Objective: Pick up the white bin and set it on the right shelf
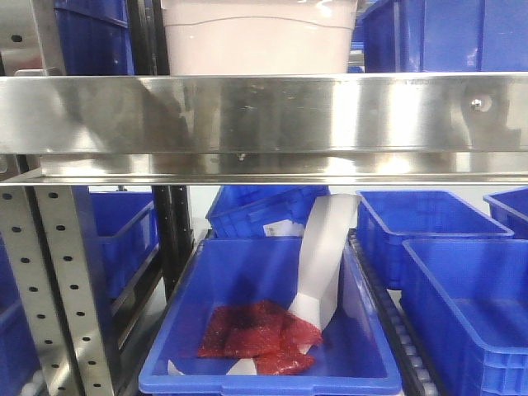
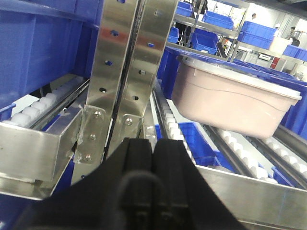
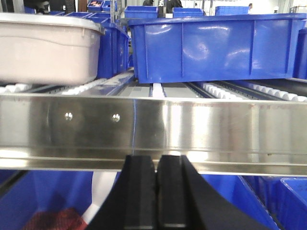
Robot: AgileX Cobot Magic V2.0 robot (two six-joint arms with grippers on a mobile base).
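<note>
White bin (image 2: 230,98) seated on right shelf (image 1: 264,115) rollers, far of beam | left gripper (image 2: 153,158) jaws closed, empty | right gripper (image 3: 156,191) jaws closed, empty

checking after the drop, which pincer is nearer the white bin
Hard to call; neither touches it. The left pincer is shut below the shelf's front beam, the white bin up to its right. The right pincer is shut, with the bin at upper left.

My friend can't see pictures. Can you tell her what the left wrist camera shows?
The white bin, a pale pinkish tub, sits on the roller tracks of the right shelf, with blue crates behind it. The left gripper fills the bottom of the picture, its black fingers pressed together and holding nothing, just in front of the perforated metal uprights.
</note>
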